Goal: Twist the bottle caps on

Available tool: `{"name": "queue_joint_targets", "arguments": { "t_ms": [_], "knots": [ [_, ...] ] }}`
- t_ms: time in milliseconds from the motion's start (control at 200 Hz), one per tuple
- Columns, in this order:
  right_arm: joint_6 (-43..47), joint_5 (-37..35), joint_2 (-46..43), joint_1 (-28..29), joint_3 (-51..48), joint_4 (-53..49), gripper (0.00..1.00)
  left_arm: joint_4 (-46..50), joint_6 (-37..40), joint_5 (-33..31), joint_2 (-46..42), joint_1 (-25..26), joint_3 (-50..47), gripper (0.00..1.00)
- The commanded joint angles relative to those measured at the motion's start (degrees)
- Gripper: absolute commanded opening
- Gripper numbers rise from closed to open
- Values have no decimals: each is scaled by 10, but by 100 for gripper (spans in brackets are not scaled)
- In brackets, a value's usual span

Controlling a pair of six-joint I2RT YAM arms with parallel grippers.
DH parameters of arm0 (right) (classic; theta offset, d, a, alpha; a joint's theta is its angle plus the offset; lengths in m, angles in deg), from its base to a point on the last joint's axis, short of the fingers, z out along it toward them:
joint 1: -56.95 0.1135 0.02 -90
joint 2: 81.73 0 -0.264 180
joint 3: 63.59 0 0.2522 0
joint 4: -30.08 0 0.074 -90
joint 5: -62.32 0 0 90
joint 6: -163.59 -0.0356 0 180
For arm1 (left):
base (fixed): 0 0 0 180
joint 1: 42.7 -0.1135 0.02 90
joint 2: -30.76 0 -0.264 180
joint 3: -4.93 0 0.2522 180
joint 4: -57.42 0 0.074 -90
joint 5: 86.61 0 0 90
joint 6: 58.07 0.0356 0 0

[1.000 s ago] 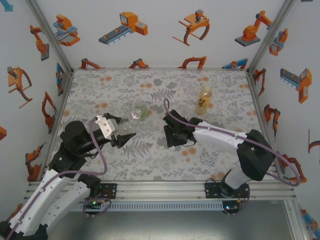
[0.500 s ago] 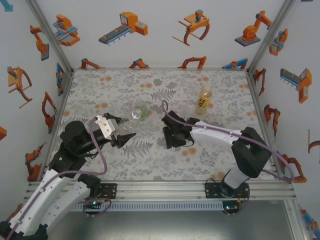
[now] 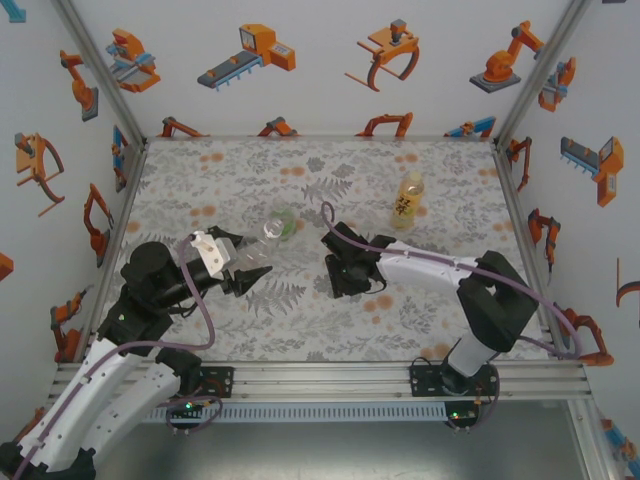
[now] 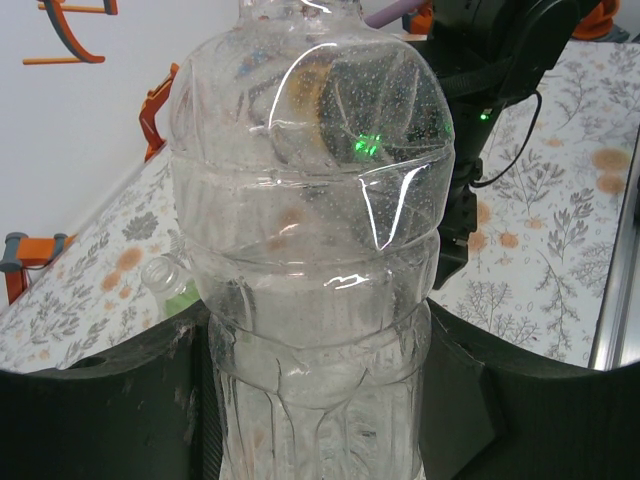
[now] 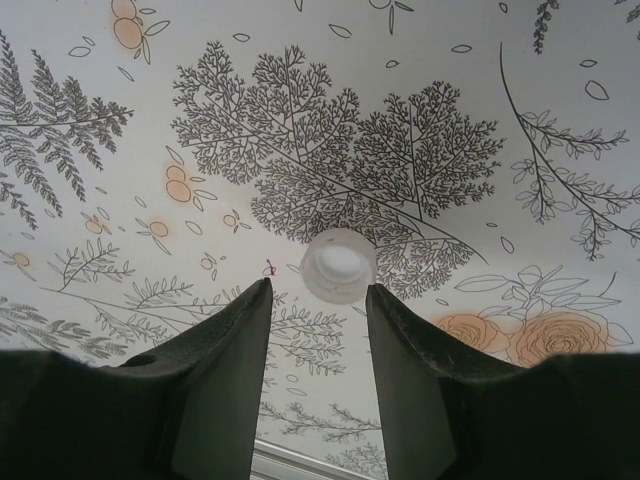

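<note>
From where I stand, the left gripper [image 3: 248, 270] is clenched on the colourless bottle [image 4: 315, 250], its dark fingers pressing both sides of the lower body at the bottom of the left wrist view. The right gripper [image 5: 318, 290] hangs low over the table [image 5: 560, 150] with its jaws parted. The white cap [image 5: 338, 265] lies at the centre of that frame, right at the tips. It sits a touch nearer the right finger and there is a sliver of cloth beside the left one, so nothing is pinched yet. To do this pick well, I'd nudge the gripper forward and slightly right so the cap sits square between the pads. Then I'd close gently on its rim, keeping it flat for the bottle's mouth. The green-tinted bottle [image 3: 280, 224] stands upright left of centre in the overhead view, and the yellow-orange bottle [image 3: 407, 198] stands upright toward the upper right. Compared with a second ago, the right arm has crept a little leftward, elbow included, while the left arm and its bottle have not budged.
</note>
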State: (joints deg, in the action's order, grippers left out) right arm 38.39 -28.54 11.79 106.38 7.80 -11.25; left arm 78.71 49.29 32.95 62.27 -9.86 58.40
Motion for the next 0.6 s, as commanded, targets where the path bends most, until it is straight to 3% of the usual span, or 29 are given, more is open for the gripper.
{"name": "queue_joint_targets", "arguments": {
  "t_ms": [0,596],
  "knots": [
    [-12,-1,9,3,15,3,43,-6,0,2,-3,-4,-3,0],
    [-11,-9,37,3,9,11,43,-7,-1,1,-3,-5,-4,0]
  ]
}}
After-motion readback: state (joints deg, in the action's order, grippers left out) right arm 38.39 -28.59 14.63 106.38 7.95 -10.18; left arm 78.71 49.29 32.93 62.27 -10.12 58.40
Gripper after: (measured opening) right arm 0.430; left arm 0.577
